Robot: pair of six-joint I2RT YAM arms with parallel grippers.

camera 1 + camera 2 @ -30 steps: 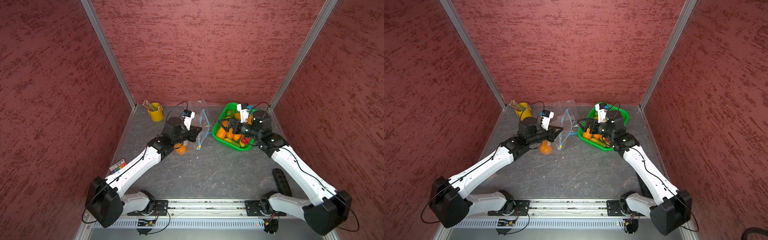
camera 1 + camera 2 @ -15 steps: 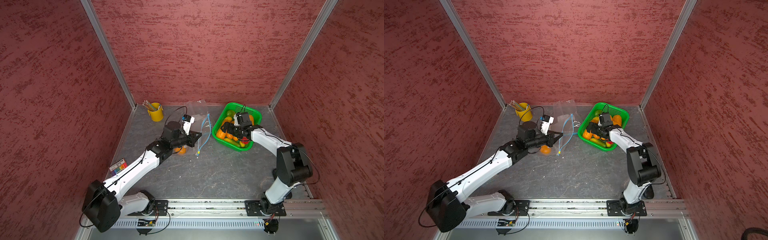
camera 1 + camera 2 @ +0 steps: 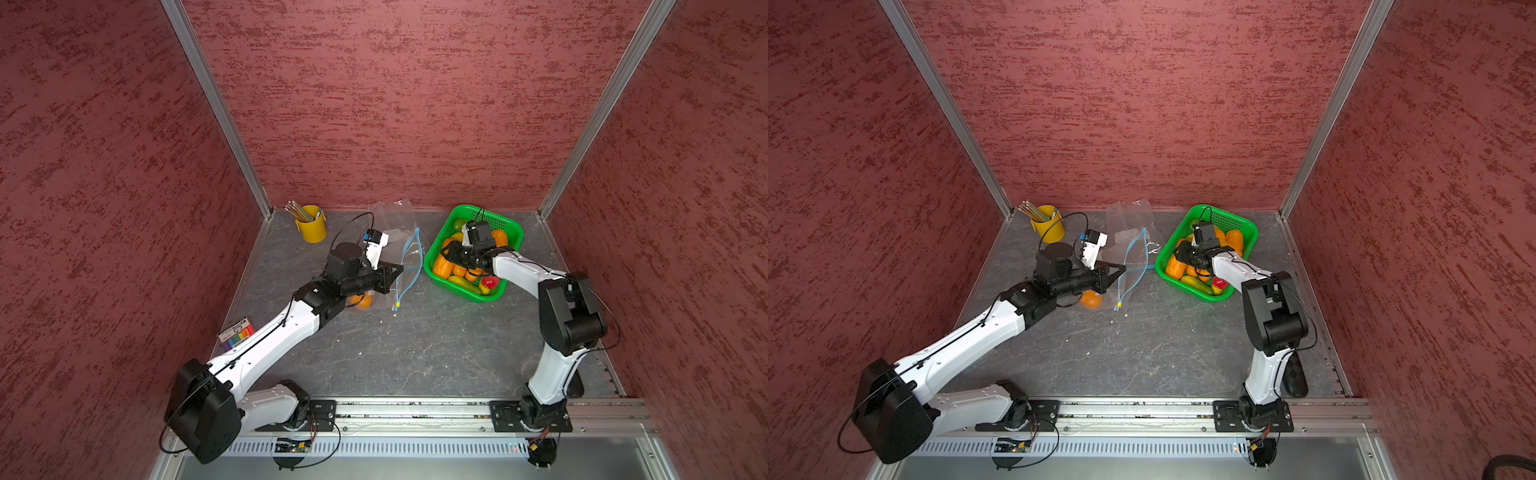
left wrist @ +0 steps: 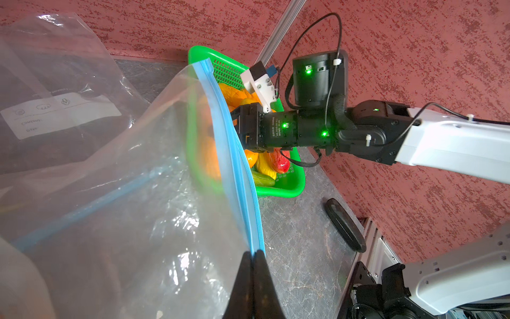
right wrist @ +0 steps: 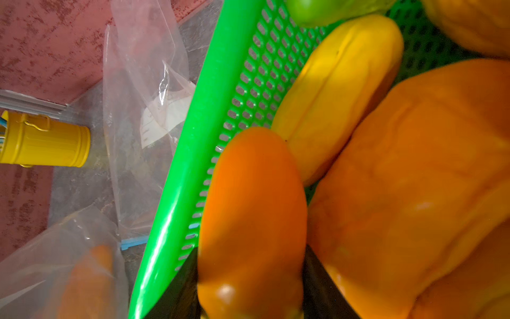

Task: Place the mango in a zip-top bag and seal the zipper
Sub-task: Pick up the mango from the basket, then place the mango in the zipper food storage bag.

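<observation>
Our right claw (image 5: 249,265) grips an orange mango (image 5: 252,198) by both sides, inside the green basket (image 3: 465,293), right of centre in both top views. Our left claw (image 4: 252,255) is pinched tight on the blue zipper (image 4: 223,138) of the bag (image 4: 132,210), mid-frame. A white label (image 4: 60,113) on a second bag (image 4: 55,55) carries writing we cannot read.

Bright, even light, soft shadows; glare streaks the bag (image 4: 182,221) (wrist close-ups blur), top views bow at edges.
</observation>
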